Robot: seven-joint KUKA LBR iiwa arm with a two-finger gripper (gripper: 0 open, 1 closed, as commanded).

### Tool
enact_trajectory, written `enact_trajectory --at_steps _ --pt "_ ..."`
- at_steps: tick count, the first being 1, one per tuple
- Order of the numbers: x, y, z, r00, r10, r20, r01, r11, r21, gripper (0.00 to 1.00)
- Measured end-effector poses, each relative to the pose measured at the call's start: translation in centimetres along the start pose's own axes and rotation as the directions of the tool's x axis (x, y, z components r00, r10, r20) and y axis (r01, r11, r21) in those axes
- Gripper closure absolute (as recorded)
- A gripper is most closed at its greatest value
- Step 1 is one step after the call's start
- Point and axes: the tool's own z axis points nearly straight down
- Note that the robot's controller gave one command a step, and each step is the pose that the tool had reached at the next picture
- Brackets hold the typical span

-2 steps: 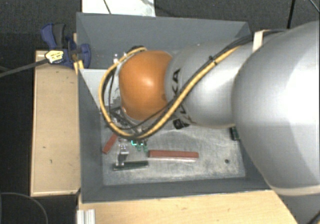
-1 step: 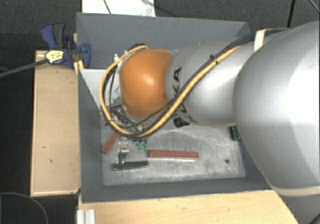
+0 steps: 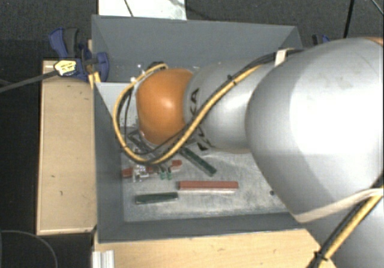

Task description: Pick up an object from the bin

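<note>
While gripper (image 3: 143,169) sits low | red-brown bar (image 3: 207,186) lies near (view-right) | grip: cannot tell

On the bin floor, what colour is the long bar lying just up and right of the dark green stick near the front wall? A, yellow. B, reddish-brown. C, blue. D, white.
B: the long bar beside the dark green stick on the floor of the bin is reddish-brown.

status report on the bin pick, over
tool low over small red and green bits, left of bin. red-brown bar, dark green bar lie apart, nearer front.
</note>
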Motion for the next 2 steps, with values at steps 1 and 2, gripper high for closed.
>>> enact_trajectory --at_steps 1,2 --pt "0.0 0.0 0.0 1.000 0.002 0.000 -0.002 1.000 0.000 1.00" --pt "1.4 -1.6 -13.9 0.999 -0.047 0.002 0.047 0.999 -0.001 1.00"
